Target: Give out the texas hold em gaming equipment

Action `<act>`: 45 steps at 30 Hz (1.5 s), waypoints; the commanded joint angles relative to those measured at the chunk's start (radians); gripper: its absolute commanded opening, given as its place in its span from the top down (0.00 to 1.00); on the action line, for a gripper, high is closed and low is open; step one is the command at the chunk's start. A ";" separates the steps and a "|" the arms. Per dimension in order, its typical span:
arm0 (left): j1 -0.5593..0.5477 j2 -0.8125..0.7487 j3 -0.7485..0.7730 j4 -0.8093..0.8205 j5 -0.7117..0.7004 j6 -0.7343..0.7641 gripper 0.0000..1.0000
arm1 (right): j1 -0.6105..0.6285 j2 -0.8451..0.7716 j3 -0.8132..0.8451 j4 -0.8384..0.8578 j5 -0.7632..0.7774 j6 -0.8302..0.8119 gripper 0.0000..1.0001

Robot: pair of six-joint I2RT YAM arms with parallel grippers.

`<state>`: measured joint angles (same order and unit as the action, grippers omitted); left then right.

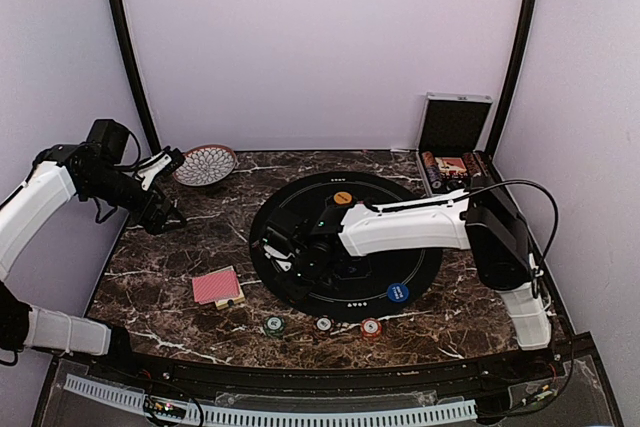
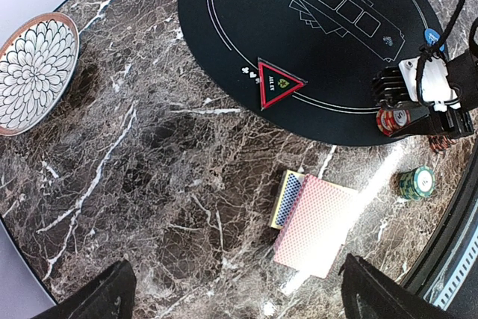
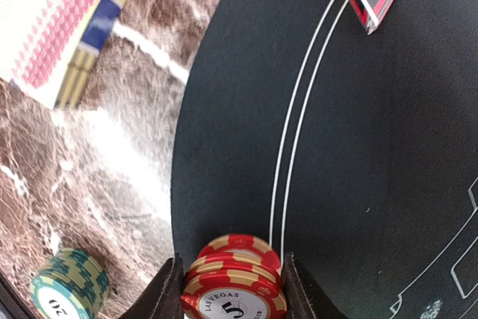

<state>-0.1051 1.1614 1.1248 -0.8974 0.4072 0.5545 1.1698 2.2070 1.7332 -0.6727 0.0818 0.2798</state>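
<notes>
My right gripper (image 3: 231, 278) is shut on a small stack of red poker chips (image 3: 233, 289) at the near left rim of the black round mat (image 1: 400, 247). The left wrist view shows the same stack (image 2: 393, 119) in the right gripper (image 2: 418, 113). The red-backed playing cards (image 2: 317, 225) lie on the marble beside a blue-and-gold box (image 2: 287, 198). A green chip stack (image 3: 69, 283) stands close by. On the near marble sit green (image 1: 273, 325), black (image 1: 323, 324) and red chips (image 1: 370, 327); blue (image 1: 397, 293) and orange chips (image 1: 343, 198) lie on the mat. My left gripper (image 1: 168, 217) hangs open, empty, above the marble.
A patterned round bowl (image 1: 205, 163) sits at the back left. A silver hinged case (image 1: 455, 127) stands open at the back right with more chips in its tray. A red-edged triangular marker (image 2: 278, 84) lies on the mat's left side. Walls close in the table's back and sides.
</notes>
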 commanded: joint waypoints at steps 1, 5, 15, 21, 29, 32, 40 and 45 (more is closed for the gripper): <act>-0.002 -0.023 -0.009 -0.030 0.006 0.012 0.01 | 0.002 -0.036 -0.029 0.013 0.011 0.018 0.64; -0.002 -0.026 -0.014 -0.029 0.004 0.012 0.01 | 0.002 -0.026 -0.033 0.016 0.024 0.014 0.61; -0.002 -0.024 -0.018 -0.025 0.006 0.009 0.01 | 0.001 0.010 0.009 0.020 0.027 0.005 0.50; -0.002 -0.025 -0.014 -0.029 0.003 0.010 0.01 | 0.002 0.013 0.010 0.031 0.001 0.013 0.46; -0.002 -0.025 -0.012 -0.029 0.003 0.011 0.01 | -0.008 -0.051 -0.040 0.006 -0.002 0.016 0.33; -0.002 -0.027 -0.013 -0.031 0.004 0.011 0.01 | -0.007 -0.083 -0.089 0.002 -0.009 0.021 0.27; -0.002 -0.026 -0.006 -0.033 0.007 0.006 0.01 | 0.004 -0.111 -0.165 0.030 -0.020 0.037 0.36; -0.002 -0.028 -0.001 -0.036 0.003 0.005 0.01 | 0.021 -0.089 -0.130 0.025 -0.001 0.033 0.46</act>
<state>-0.1051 1.1606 1.1168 -0.8997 0.4038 0.5545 1.1732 2.1338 1.5795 -0.6548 0.0711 0.3084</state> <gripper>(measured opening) 0.987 0.564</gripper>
